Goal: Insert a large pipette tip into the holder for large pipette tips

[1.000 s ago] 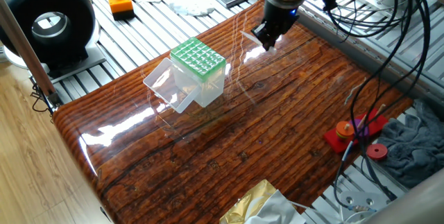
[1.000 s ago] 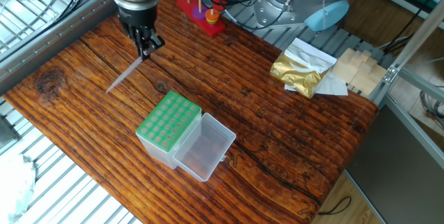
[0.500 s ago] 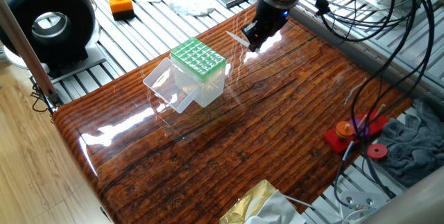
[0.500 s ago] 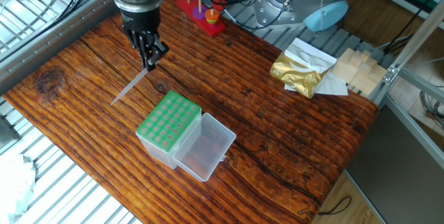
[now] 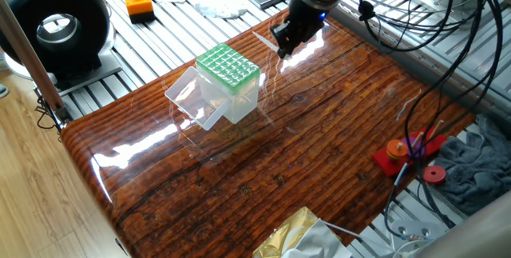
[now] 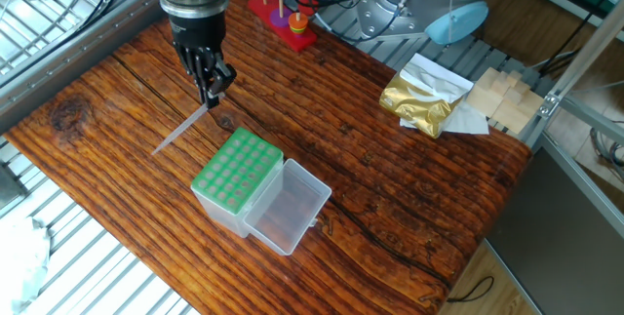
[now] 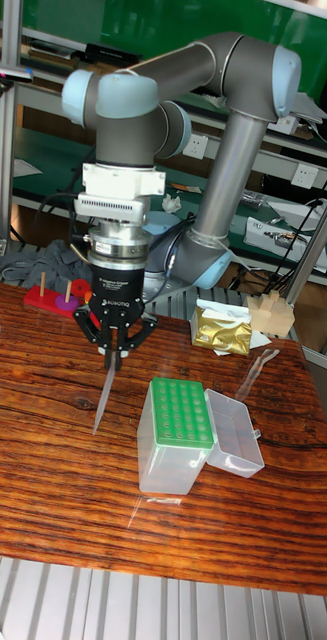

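A: In one fixed view, where was the gripper [image 5: 283,48]?
B: Near the wooden table's [image 5: 319,154] far edge, clamping the large pipette tip [image 5: 264,40]; it had shifted toward the holder [image 5: 229,82].
A: The other fixed view?
B: Tip slanted below the fingers, holder just beside.
A: Tall view?
B: Tip hung down, above bare wood.

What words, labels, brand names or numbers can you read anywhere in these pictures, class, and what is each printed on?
"ROBOTIQ": seemingly this, in small white letters on the black body of the gripper, tall fixed view; only just legible.
Wall notices behind the arm: printing too small to read.
Pipette tip holder, large pipette tip, gold foil packet: no legible text.
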